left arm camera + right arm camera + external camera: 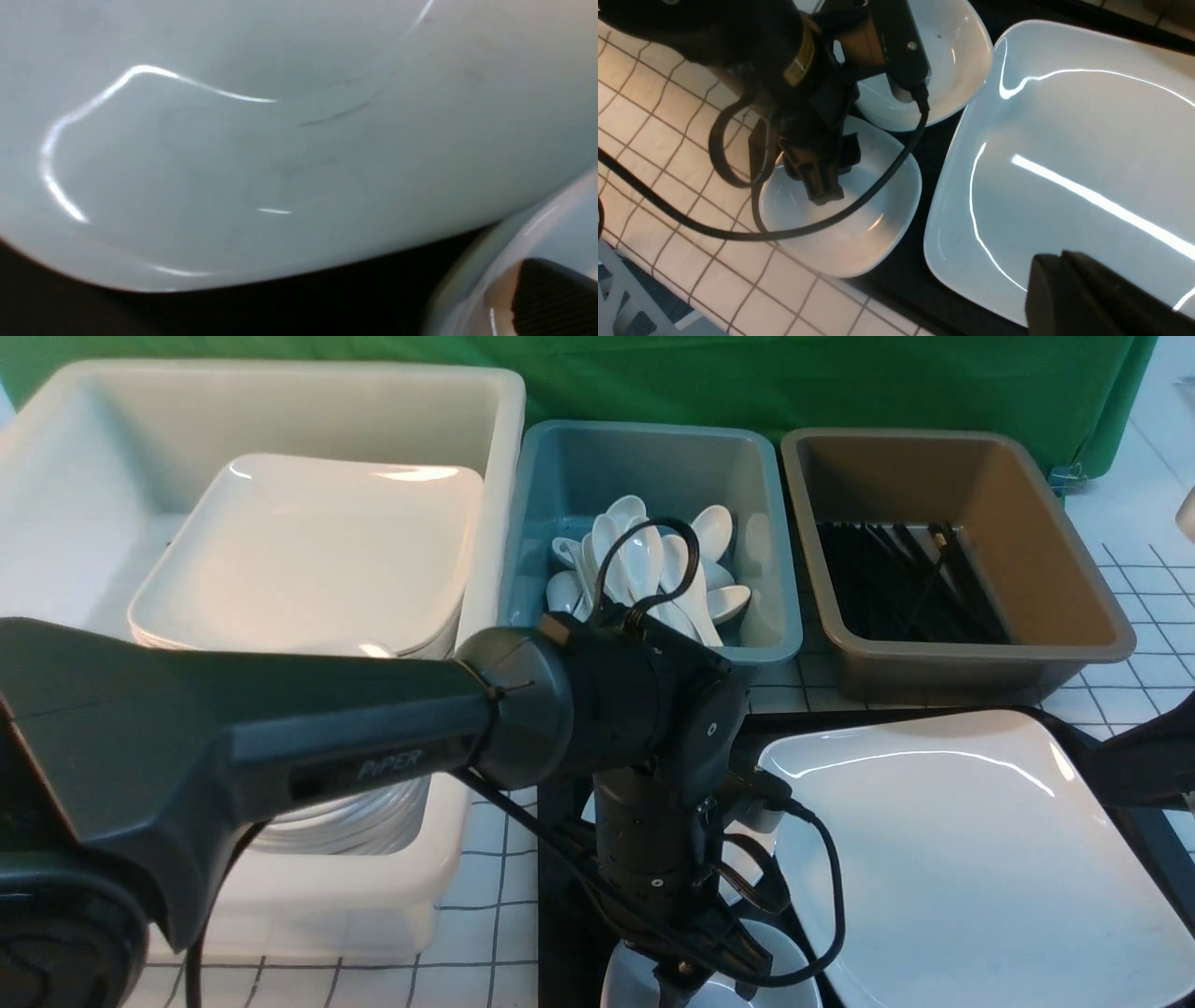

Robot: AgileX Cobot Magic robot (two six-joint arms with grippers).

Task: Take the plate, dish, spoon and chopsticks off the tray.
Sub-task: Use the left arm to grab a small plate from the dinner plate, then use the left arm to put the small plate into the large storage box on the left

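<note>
The large white plate (pixel 980 868) lies on the right half of the black tray (pixel 560 896). Two small white dishes sit on the tray's left half, one near me (pixel 859 233) and one farther back (pixel 952 56). My left gripper (pixel 824 193) points down into the near dish (pixel 794 980). In the left wrist view one finger pad (pixel 551 298) stands inside that dish's rim (pixel 486 266), jaws apart, holding nothing. My right gripper (pixel 1057 261) hovers shut over the plate's (pixel 1064 163) near edge. No spoon or chopsticks show on the tray.
Behind the tray and to its left stand three tubs: a white one (pixel 485 411) with stacked square plates, a teal one (pixel 775 569) with several white spoons, and a brown one (pixel 1074 579) with black chopsticks. The left arm's cable (pixel 878 186) hangs over the near dish.
</note>
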